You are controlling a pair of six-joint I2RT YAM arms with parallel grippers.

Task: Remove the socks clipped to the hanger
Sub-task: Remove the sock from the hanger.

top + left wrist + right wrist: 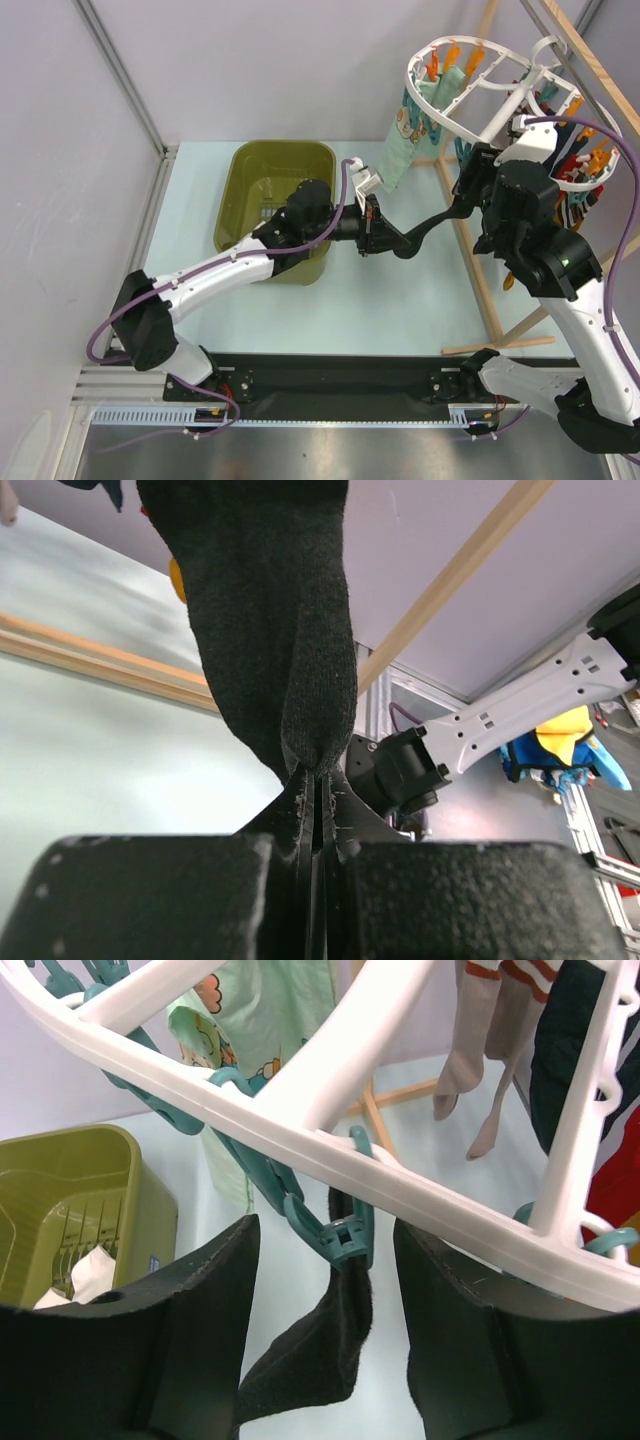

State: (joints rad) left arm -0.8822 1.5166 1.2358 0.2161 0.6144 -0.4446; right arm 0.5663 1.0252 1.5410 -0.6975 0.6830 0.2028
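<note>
Clamping the left end effector (315,790) tight on the free end of the limp, light, stretchy black sock (270,630), stretching it from its teal peg (340,1242) on the hanger (400,1175), straddling that peg with the empty, half-parted right end effector (325,1280).

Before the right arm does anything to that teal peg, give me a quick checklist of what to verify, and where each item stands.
1. Left gripper shut on the black knitted sock: ok.
2. Right gripper open, one finger either side of the teal plastic peg: ok.
3. Peg clamped on the sock's upper end, under the white plastic hanger ring: ok.
4. Fingers lined up with the peg's squeeze handles: cannot tell.
5. Olive-green plastic tub has room for the sock: ok.
</note>
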